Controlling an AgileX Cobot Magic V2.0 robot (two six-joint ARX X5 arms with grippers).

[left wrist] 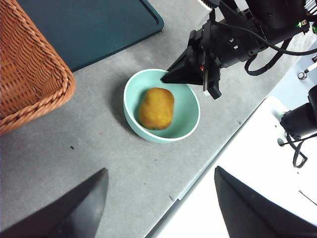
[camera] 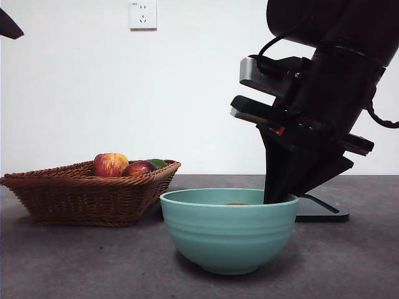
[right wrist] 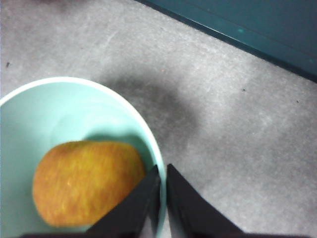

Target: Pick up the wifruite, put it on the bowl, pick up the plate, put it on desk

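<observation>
Wifruite [left wrist: 156, 108] sits in the bowl [camera: 229, 233], right gripper [right wrist: 162, 173] at the rim.

In the front view the mint-teal bowl stands low and center on the grey desk [camera: 75, 261], and only a golden sliver of the fruit peeks above its rim. The right gripper drops in from the upper right of that frame, its 2 jaws pressed nearly together, holding the bowl's wall, tips at the bowl's rim just beside the fruit. The left gripper [left wrist: 158, 203] hangs well apart from the bowl, jaws spread wide and empty. At the left of the front view a wicker basket [camera: 81, 196] holds a streaked apple [camera: 110, 164] and a dark red fruit [camera: 138, 169]. A dark teal tray [left wrist: 89, 25] lies beyond the bowl in the left wrist view.
</observation>
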